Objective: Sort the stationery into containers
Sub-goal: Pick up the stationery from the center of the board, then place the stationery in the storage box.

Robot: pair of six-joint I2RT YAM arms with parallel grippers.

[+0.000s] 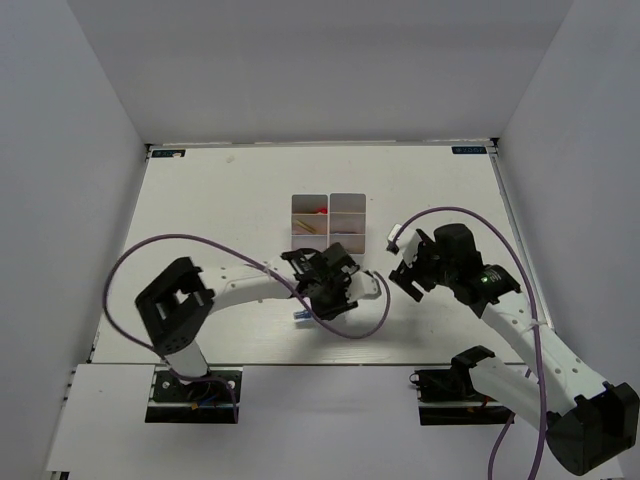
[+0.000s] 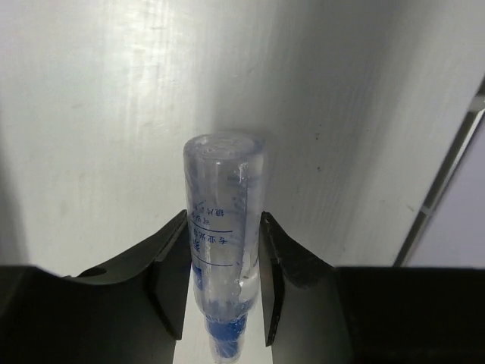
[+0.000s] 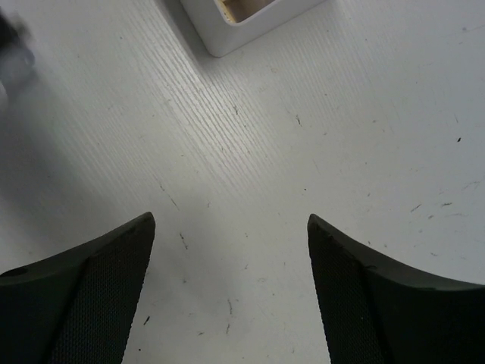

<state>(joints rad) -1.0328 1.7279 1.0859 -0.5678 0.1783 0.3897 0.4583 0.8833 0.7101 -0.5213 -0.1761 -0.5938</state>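
**Tube clamped in my left hand, right hand empty**

The white table [image 1: 200, 200] lies under both my arms. Near its middle the two white boxes [image 1: 329, 219] stand side by side and touching, each split into three compartments. In the left one, the far compartment has something red [image 1: 322, 208] and the middle one a yellowish stick [image 1: 311, 226]. I cannot make out what the others hold.

My right gripper [image 3: 231, 258] hangs over bare table just right of the boxes, one box corner [image 3: 227, 30] showing at the top of its wrist view. Its fingers [image 3: 106, 273] stand wide apart, with nothing between them.

My left gripper [image 2: 223, 254] is on the near side of the boxes. Its fingers [image 2: 170, 265] are narrowed onto the tube [image 2: 225, 220], pressing it from both sides, with the clear rounded end pointing away from my wrist. The blue end [image 2: 224, 337] sits back between the jaws. I cannot tell whether the tube touches the table.

Blue print runs down the tube's side: a ruled scale and a few Chinese characters, too small for me to read. No brand can be read.
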